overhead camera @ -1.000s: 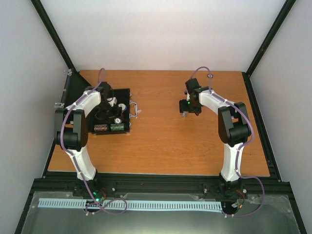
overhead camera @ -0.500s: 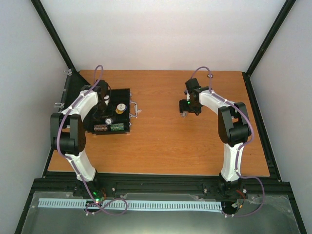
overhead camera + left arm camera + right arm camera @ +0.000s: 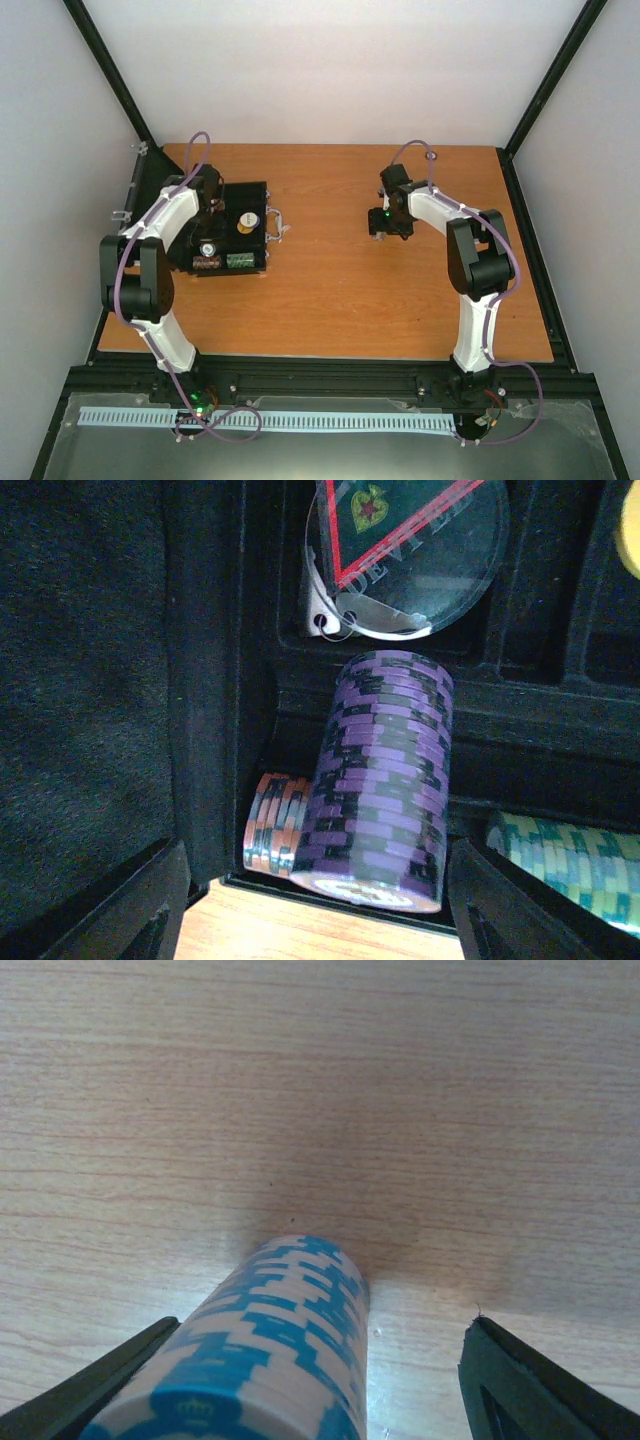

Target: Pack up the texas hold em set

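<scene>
The black case [image 3: 256, 194] lies open at the table's left. Upright over its slots [image 3: 540, 715] is a purple chip stack [image 3: 382, 780], with a partly hidden orange stack [image 3: 274, 822] on its left and a green stack [image 3: 572, 866] on its right. A clear dealer disc [image 3: 412, 542] rests beyond them. My left gripper [image 3: 208, 228] has the purple stack [image 3: 207, 249] between its fingers [image 3: 130, 910]. On the bare wood stands a blue-and-white chip stack [image 3: 270, 1360]. My right gripper [image 3: 383, 222] straddles it, open, with a clear gap at the right finger [image 3: 530, 1390].
A yellow disc [image 3: 247, 222] sits in the case, and the silver handle [image 3: 276, 222] sticks out on its right side. Black frame rails [image 3: 130, 200] run along the table's left and right edges. Bare wood [image 3: 330, 290] lies between the two arms.
My left arm has pulled back toward the far left of the case, uncovering the yellow disc, and the purple stack has moved left with the gripper. The right arm has not moved.
</scene>
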